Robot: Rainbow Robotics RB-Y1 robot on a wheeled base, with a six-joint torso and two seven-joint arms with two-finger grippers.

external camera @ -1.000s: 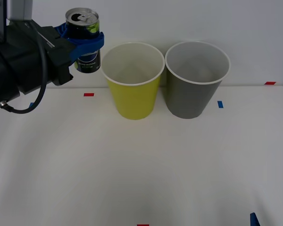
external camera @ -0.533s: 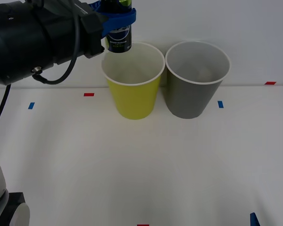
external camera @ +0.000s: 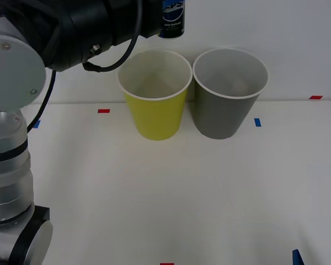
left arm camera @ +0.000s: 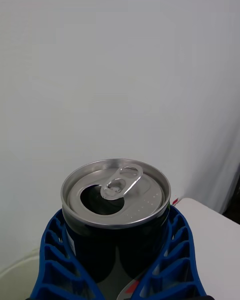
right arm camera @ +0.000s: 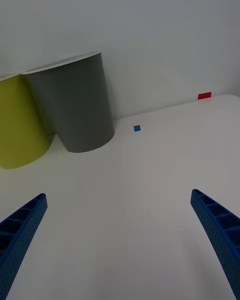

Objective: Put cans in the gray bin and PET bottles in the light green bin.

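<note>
Blue ribbed fingers point(left arm camera: 55, 260) of the left gripper point(left arm camera: 117, 275) clench the can point(left arm camera: 116, 215), high above both bins' back edges, while the right gripper point(right arm camera: 120, 240) waits spread wide over the table point(external camera: 171, 204).

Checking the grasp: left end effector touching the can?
Touching. Left wrist view shows the left end effector with blue fingers wrapped against the can.
</note>
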